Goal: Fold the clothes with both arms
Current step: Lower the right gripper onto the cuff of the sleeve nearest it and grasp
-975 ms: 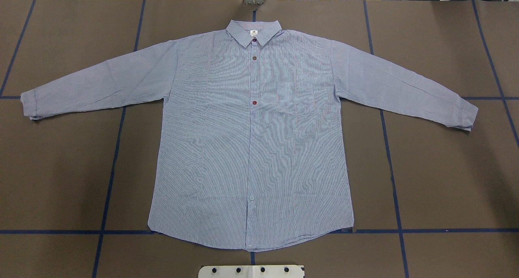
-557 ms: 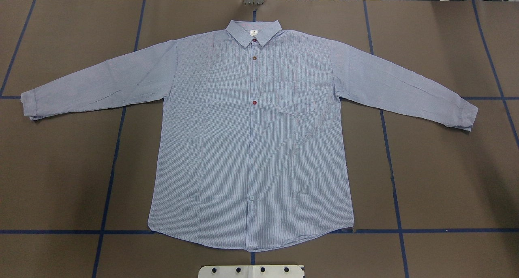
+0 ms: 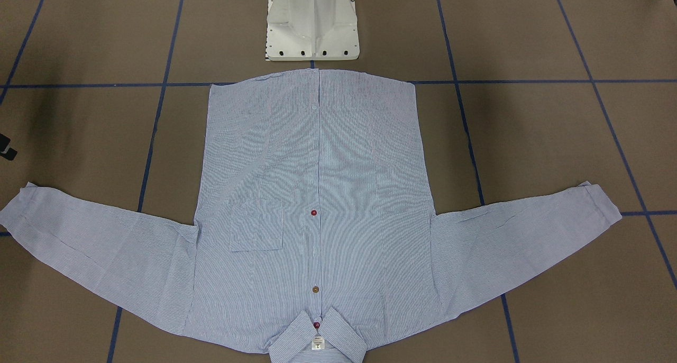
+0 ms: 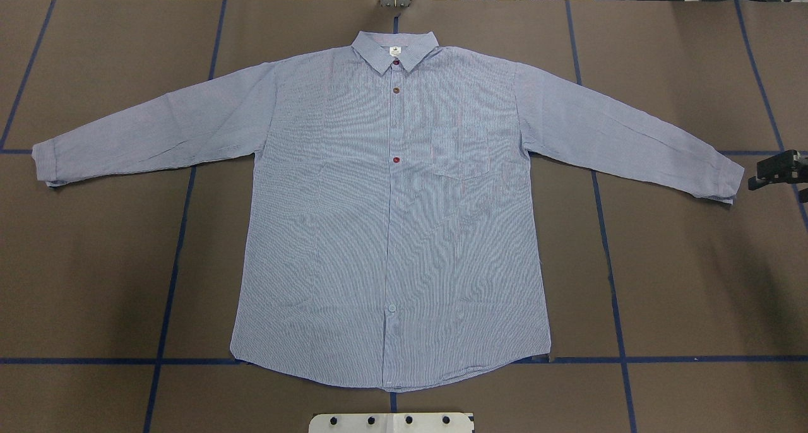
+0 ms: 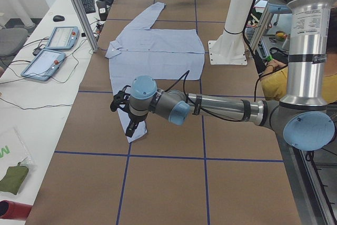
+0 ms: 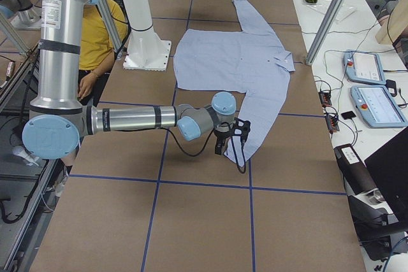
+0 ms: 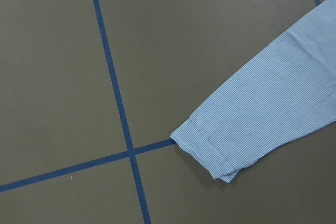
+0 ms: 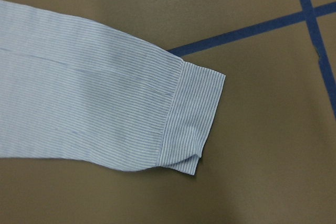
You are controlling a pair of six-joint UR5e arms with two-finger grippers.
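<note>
1 shirt (image 4: 391,218) flat; overhead shows only right claw (image 4: 767,171) by cuff (image 4: 726,180), side view left claw (image 5: 122,119); grips indiscernible

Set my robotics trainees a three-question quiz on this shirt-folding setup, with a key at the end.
1. True or false: the striped shirt is already folded in half.
2. Which part of the shirt lies nearest the white pedestal base? A) collar B) hem C) chest pocket
3. Fill in: the shirt part closest to the right gripper is a sleeve ____.
Key: 1 false, it lies flat with both sleeves spread out; 2 B; 3 cuff.
</note>
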